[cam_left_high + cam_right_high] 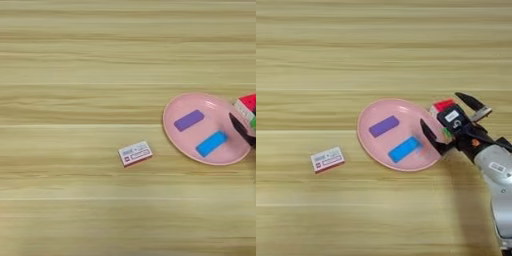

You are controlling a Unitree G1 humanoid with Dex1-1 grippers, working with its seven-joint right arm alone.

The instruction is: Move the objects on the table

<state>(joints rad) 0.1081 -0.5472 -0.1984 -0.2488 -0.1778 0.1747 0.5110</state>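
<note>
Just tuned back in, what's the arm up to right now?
The right gripper is at the puzzle cube, which sits just off the pink plate's right rim. Its black fingers are spread, one over the plate's edge and one on the cube's far side, so nothing is gripped yet. The purple bar and blue bar lie on the plate. The small white-and-red box sits alone on the table, left of the plate.

Purple bar (384, 126) and blue bar (404, 149) lie flat on pink plate (367, 142).
</note>
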